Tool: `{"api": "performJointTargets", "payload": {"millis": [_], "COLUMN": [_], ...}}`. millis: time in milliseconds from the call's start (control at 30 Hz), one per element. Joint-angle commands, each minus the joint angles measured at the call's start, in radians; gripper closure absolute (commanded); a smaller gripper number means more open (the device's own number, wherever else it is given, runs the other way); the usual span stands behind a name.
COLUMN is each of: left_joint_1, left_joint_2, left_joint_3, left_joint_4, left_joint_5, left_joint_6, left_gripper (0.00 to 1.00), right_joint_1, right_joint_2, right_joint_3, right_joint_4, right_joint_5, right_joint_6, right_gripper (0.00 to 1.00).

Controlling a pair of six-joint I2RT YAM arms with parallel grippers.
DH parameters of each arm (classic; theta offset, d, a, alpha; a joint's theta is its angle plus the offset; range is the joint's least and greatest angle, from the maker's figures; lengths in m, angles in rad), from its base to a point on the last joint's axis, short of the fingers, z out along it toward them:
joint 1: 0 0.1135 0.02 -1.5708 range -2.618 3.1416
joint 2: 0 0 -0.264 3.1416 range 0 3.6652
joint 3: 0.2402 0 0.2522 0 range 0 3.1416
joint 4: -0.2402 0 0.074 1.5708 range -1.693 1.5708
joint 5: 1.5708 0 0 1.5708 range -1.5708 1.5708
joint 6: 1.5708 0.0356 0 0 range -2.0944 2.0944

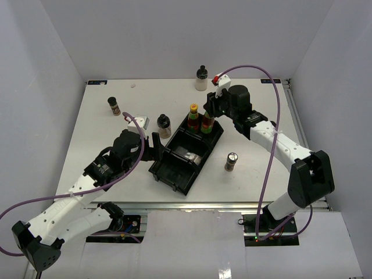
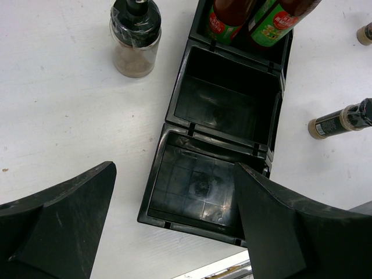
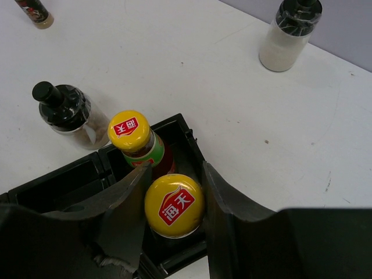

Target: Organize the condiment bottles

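The right wrist view shows the right gripper [image 3: 175, 170] pinching a yellow-capped bottle [image 3: 174, 205] in the tray [image 3: 70, 174], while the left gripper [image 2: 174, 168] hangs spread.

Leaving the middle and near compartments of the black tray [image 2: 218, 129] open from above, the left gripper [image 2: 174, 174] hanging spread over the near one. Filling the far compartment with two red-sauce bottles [image 3: 129, 131], the right gripper [image 3: 174, 174] straddling one cap. Hemming the tray's left side with a black-topped jar [image 2: 135, 43], a silver-lidded bottle [image 1: 232, 161] standing near on the right
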Motion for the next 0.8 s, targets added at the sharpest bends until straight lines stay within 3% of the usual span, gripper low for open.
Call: {"api": "performJointTargets", "payload": {"millis": [0, 433, 633, 767], "left_joint_1": [0.000, 0.000, 0.000, 0.000], "left_joint_2": [-0.025, -0.026, -0.026, -0.026], "left_joint_3": [0.014, 0.011, 0.008, 0.007], "left_joint_4": [-0.002, 0.000, 0.000, -0.002], "left_joint_5": [-0.013, -0.014, -0.014, -0.017], "left_joint_6": [0.003, 0.000, -0.001, -0.001], "left_gripper": [0.07, 0.07, 0.07, 0.07], "right_joint_1": [0.013, 0.045, 0.053, 0.055], "right_joint_2": [-0.002, 0.036, 0.031, 0.027], "right_joint_3": [-0.005, -0.044, -0.075, -0.093], "right_joint_4": [0.200, 0.239, 0.260, 0.273], "right_joint_5": [0.012, 0.065, 0.074, 0.107], "right_joint_6": [-0.015, -0.053, -0.055, -0.056], "right_gripper": [0.92, 0.92, 0.85, 0.75]}}
